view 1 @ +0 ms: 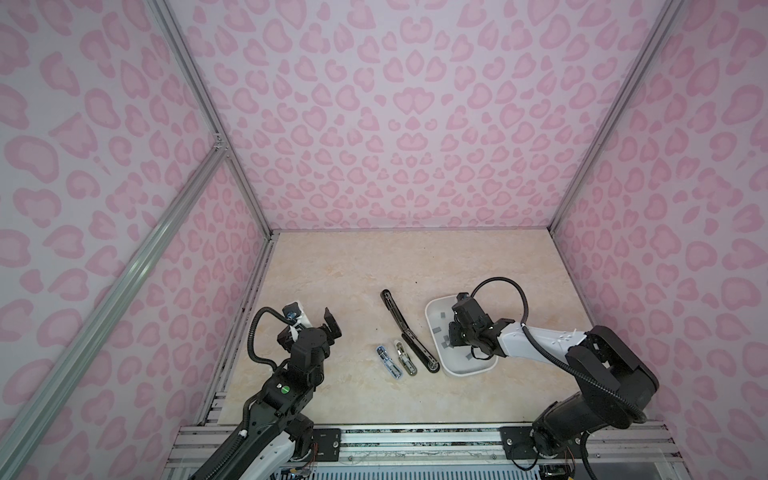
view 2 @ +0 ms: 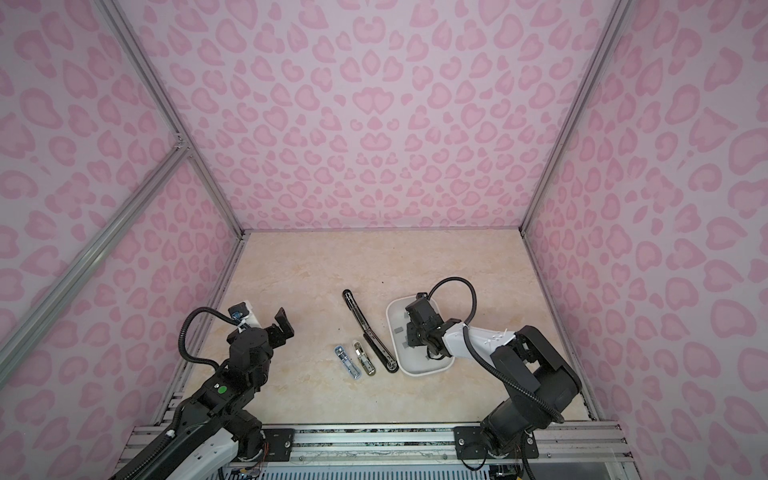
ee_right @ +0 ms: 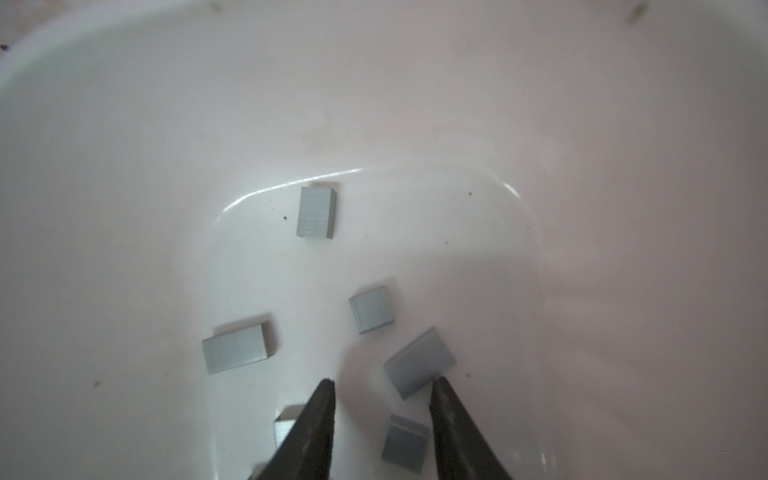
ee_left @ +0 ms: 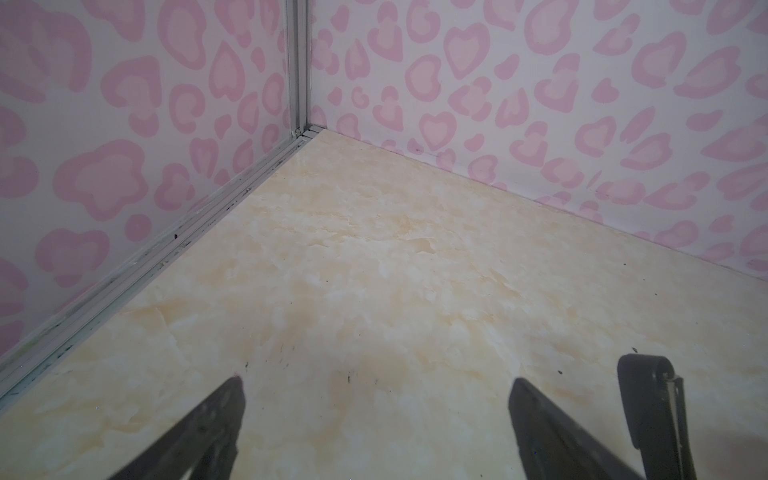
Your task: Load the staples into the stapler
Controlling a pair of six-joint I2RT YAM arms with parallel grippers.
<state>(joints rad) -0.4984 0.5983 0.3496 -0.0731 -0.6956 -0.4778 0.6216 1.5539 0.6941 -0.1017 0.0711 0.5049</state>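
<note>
Marble-look bench [view 1: 353,282] inside pink-patterned walls. White tray [view 1: 469,365] sits right of centre on the bench. Black stapler [view 1: 405,328] lies opened out flat and long, its near end just beside the tray's left rim, nothing touching it.

Left claw [view 1: 332,324] hangs over bare bench on the left, well apart from everything, jaws spread wide, empty; the wrist view shows the same [ee_left: 376,384]. Right claw [view 1: 452,338] is down inside the tray, pointing at its floor. Up close [ee_right: 384,382] its tips are parted and clamp nothing, and one tip meets the corner of a grey block.

Two small stapler-like pieces lie side by side left of the black stapler's near end: a chrome piece [view 1: 388,362] and a gold piece [view 1: 405,359].

Staples [ee_right: 316,212]: small flat grey blocks scattered loose on the tray floor, six showing in the right wrist view, all separate.
</note>
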